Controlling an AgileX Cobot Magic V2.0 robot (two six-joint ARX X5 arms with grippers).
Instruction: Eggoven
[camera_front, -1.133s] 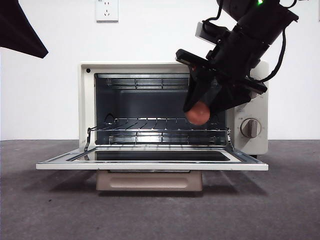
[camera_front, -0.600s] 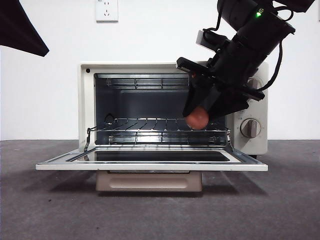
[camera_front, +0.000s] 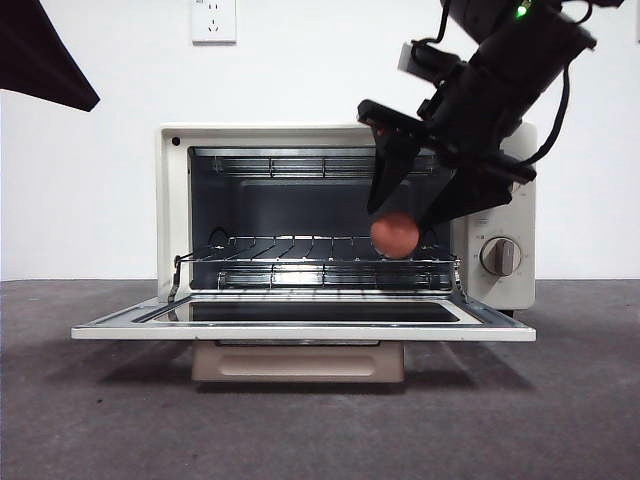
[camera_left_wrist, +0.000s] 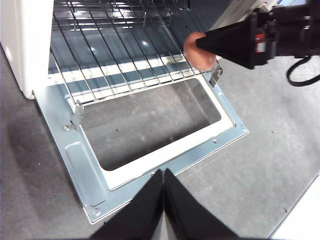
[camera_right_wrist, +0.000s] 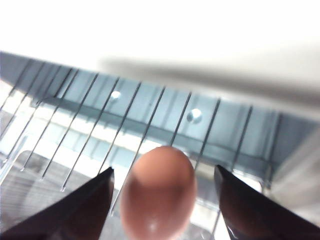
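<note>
**Egg Freed Over the Oven Rack**

With its jaws spread wide, the right gripper (camera_front: 408, 222) leaves the egg (camera_front: 396, 235) loose between them — resting on, or just above, the wire rack (camera_front: 300, 250) of the toaster oven (camera_front: 175, 200). Smooth, rounded and brittle, it would likely roll; any re-grip belongs lightly across its middle. The left gripper (camera_left_wrist: 163, 175), pressed together, waits over the open door (camera_left_wrist: 90, 175).

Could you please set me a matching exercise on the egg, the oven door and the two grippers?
Things:
1. egg
2. door
3. left gripper
4. right gripper

States:
A. jaws shut
B. reddish-brown
C. jaws open, one either side of the egg
D. folded down flat

Pairs: 1-B, 2-D, 3-A, 4-C
</note>
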